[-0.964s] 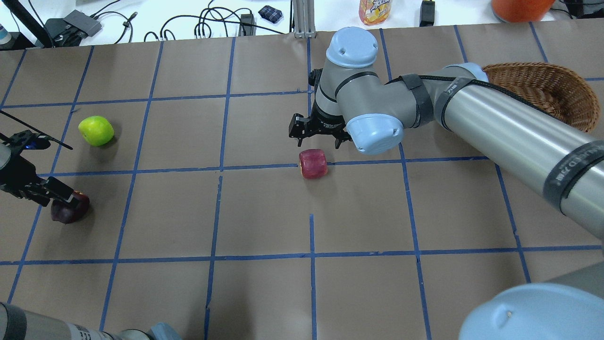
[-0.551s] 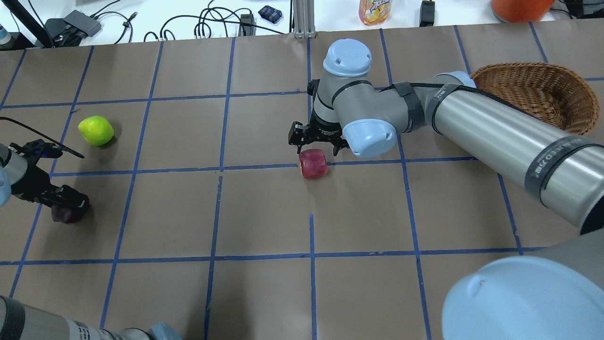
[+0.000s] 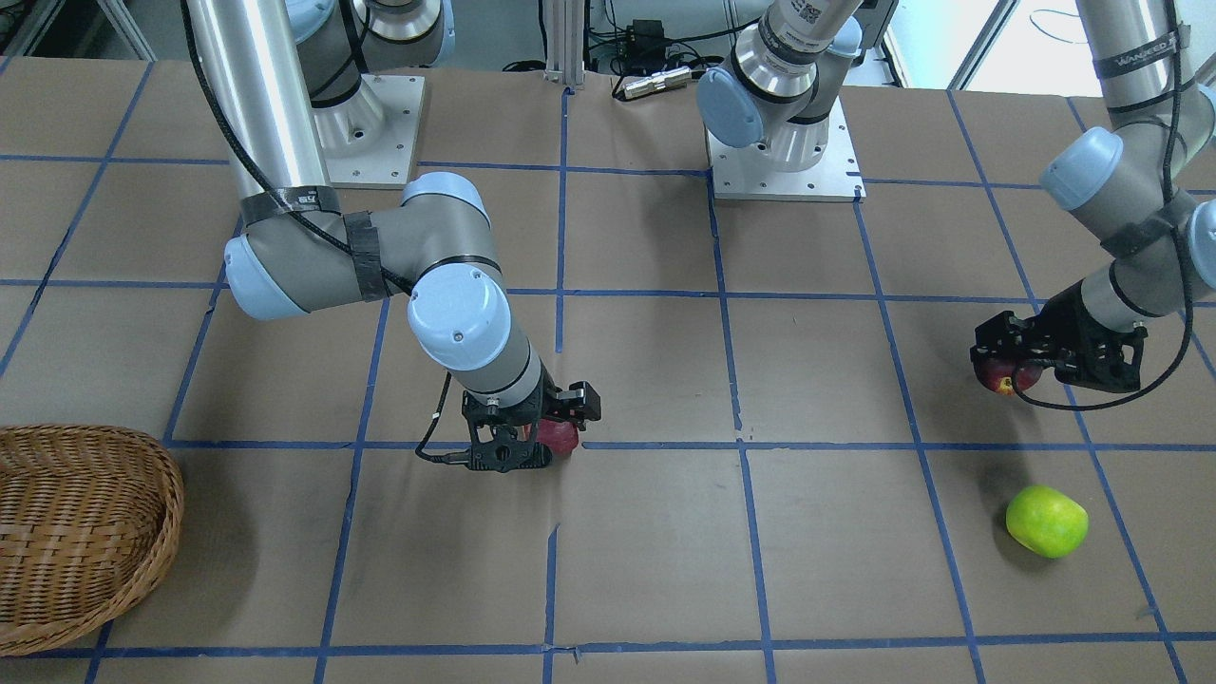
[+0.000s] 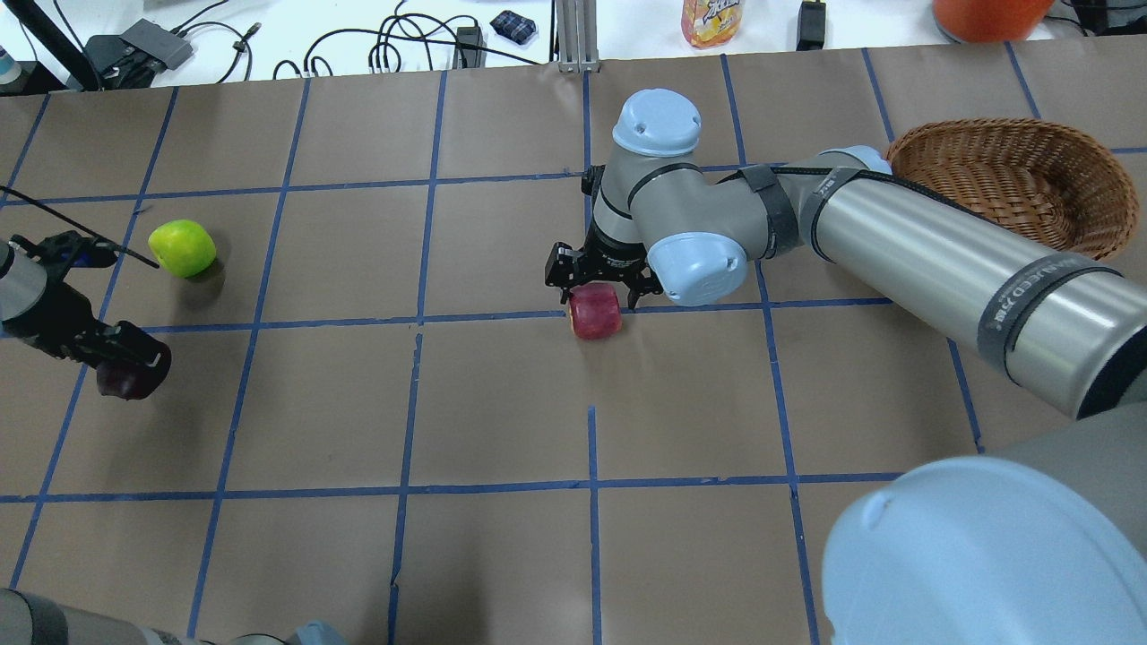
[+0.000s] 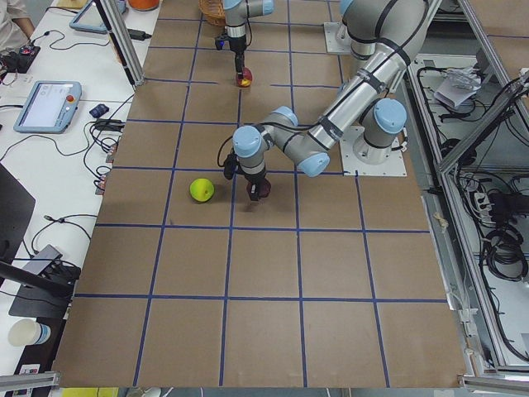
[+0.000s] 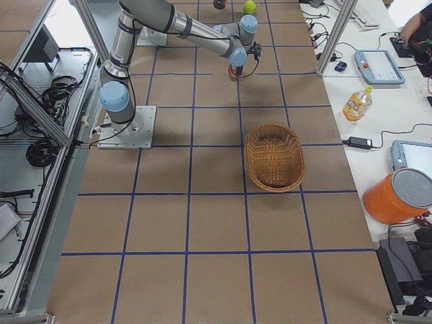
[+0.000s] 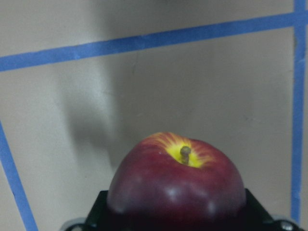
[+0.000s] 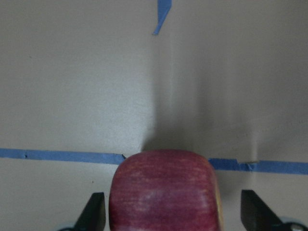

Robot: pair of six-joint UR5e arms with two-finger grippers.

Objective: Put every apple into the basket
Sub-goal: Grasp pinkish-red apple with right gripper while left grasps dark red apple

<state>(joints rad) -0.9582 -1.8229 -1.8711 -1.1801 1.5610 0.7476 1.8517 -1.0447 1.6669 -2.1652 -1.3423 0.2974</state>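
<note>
Right gripper (image 4: 606, 291): lowered over the red apple (image 4: 595, 315) near the middle of the table, jaws spread wide and standing on either side of the fruit. The wrist view shows a gap on both sides, narrower on one.
Red apple: resting on the brown paper-covered table (image 4: 502, 403), right on a line of blue tape (image 4: 358, 318) and well apart from the basket.
Left gripper (image 4: 134, 363): at the robot's left end of the table, jaws clenched on the maroon apple (image 7: 175, 187) and pressing against both of its flanks.
Maroon apple: pinched low between the left gripper's jaws, its yellow patch and stem turned toward the wrist camera. Whether it touches the paper cannot be told.
Green apple (image 4: 182, 248): lying free on the table near the left gripper, on the side farther from the robot and apart from the jaws.
Basket (image 4: 1004, 175): woven wicker, on the robot's right toward the far edge of the table, well apart from all three apples.
</note>
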